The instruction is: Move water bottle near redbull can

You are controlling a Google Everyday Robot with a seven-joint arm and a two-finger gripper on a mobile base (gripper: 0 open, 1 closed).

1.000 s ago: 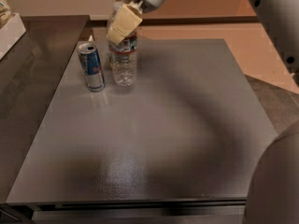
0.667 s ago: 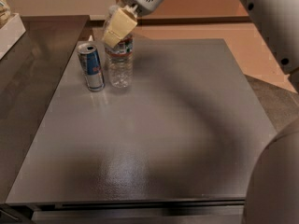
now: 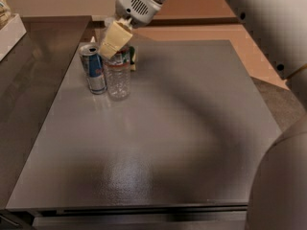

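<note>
Hand [image 3: 110, 44] at the top of the bottle [image 3: 118, 76], with the can [image 3: 94, 69] just beside it.
The hand slants down from the arm [image 3: 140, 0] above and to the right, covering the bottle's upper part; I cannot tell whether it grips the bottle or merely sits over it. The bottle stands upright on the grey table [image 3: 168, 128], toward its far left corner. The can stands upright just left of it, and whether they touch is unclear. A small green thing [image 3: 133, 57] shows behind the bottle's right side.

Water bottle [image 3: 118, 78], its top covered by hand [image 3: 110, 49], now closer, just beside redbull can [image 3: 93, 70].
</note>
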